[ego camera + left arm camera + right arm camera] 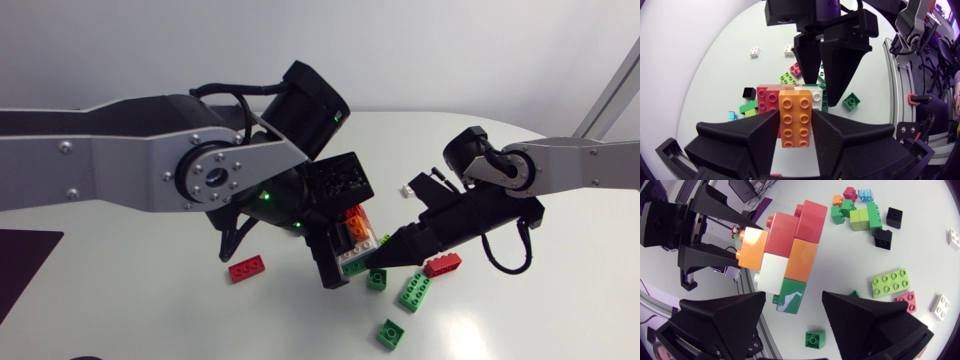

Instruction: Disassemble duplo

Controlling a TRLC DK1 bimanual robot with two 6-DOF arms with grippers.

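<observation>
While the left end effector (795,119) clamps the duplo stack (769,99), the right end effector (793,301) gapes alongside

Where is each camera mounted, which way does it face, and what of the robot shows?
Head view: fixed above the table, looking down; both arms show, left gripper shut on the duplo stack, right gripper open at its end.
Left wrist view: on the left arm's last link, looking past its own gripper and the stack to the right gripper.
Right wrist view: on the right arm's last link, looking between its own fingers at the stack and left gripper.
Shared: all show the stack; each wrist view shows the other gripper.
</observation>
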